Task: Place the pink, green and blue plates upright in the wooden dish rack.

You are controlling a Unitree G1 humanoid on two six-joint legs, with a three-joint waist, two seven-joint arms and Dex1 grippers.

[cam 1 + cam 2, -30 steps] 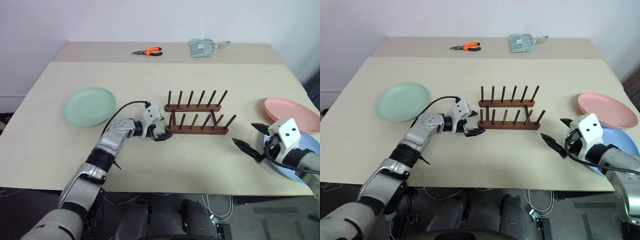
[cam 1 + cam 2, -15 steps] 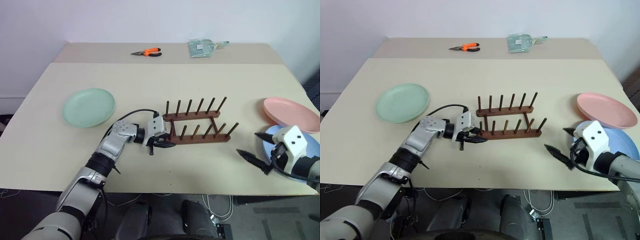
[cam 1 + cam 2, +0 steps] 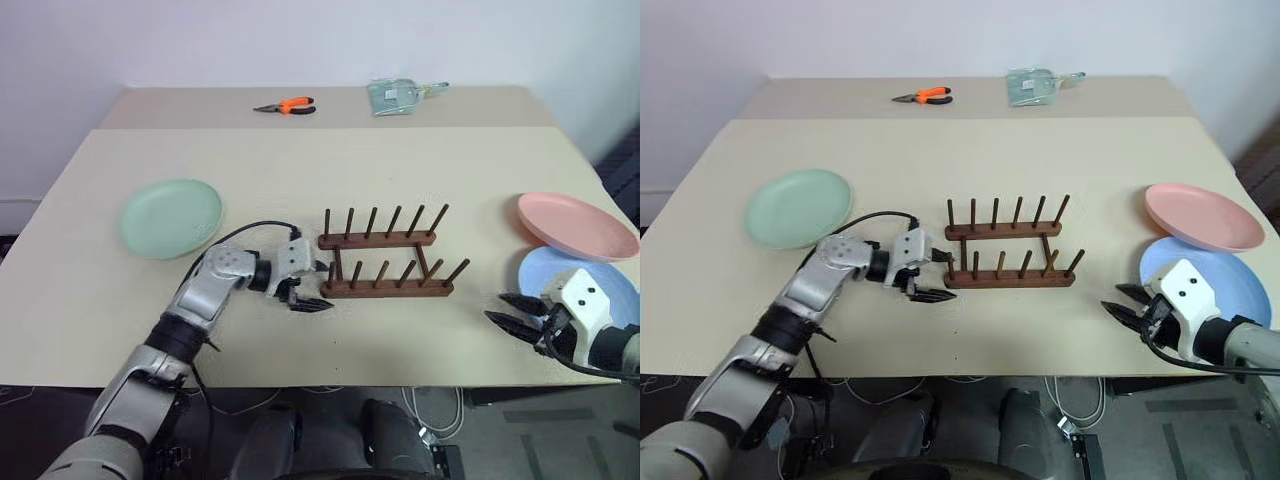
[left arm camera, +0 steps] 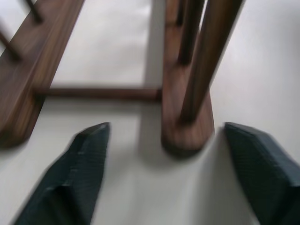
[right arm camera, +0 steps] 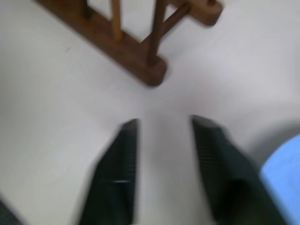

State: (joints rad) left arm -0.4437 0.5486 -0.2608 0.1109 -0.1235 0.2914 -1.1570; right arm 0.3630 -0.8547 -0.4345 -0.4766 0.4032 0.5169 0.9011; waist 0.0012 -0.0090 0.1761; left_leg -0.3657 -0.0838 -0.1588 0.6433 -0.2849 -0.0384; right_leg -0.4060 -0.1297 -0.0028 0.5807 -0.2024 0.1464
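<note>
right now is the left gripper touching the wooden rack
Apart. In the left wrist view the left gripper straddles the near bar's end of the wooden dish rack, with bare table showing between each finger and the wood.

We note a beige table (image 3: pixel 330 150) with a second, slightly darker table section (image 3: pixel 200 100) butted against its far edge. On that far section lie orange-handled pliers (image 3: pixel 284 106), left of centre, and well apart to their right a pale green transparent packet (image 3: pixel 392 96). A white wall (image 3: pixel 300 40) stands behind.
</note>
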